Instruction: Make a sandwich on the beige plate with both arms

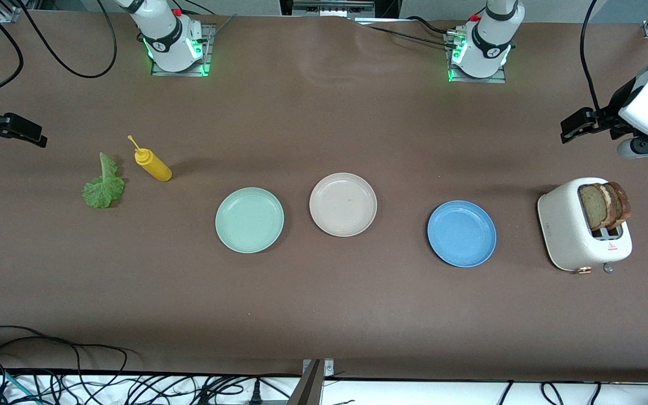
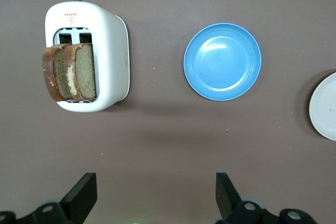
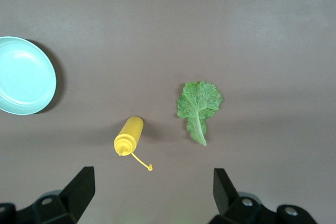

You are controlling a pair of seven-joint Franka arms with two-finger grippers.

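The beige plate (image 1: 342, 204) lies bare in the middle of the table, and its rim (image 2: 325, 106) shows in the left wrist view. Two brown bread slices (image 1: 604, 204) (image 2: 73, 72) stand upright in the toaster's slots. A green lettuce leaf (image 1: 103, 184) (image 3: 199, 103) lies flat on the table toward the right arm's end. My left gripper (image 1: 570, 129) (image 2: 156, 195) hangs open and empty over the table beside the toaster. My right gripper (image 1: 37, 136) (image 3: 155, 192) hangs open and empty over the table beside the lettuce and bottle.
A white toaster (image 1: 571, 236) (image 2: 113, 56) stands at the left arm's end. The blue plate (image 1: 462, 233) (image 2: 222, 61) lies between it and the beige plate. The mint green plate (image 1: 249, 219) (image 3: 23, 75) lies beside the beige one. A yellow squeeze bottle (image 1: 153, 163) (image 3: 129, 136) lies by the lettuce.
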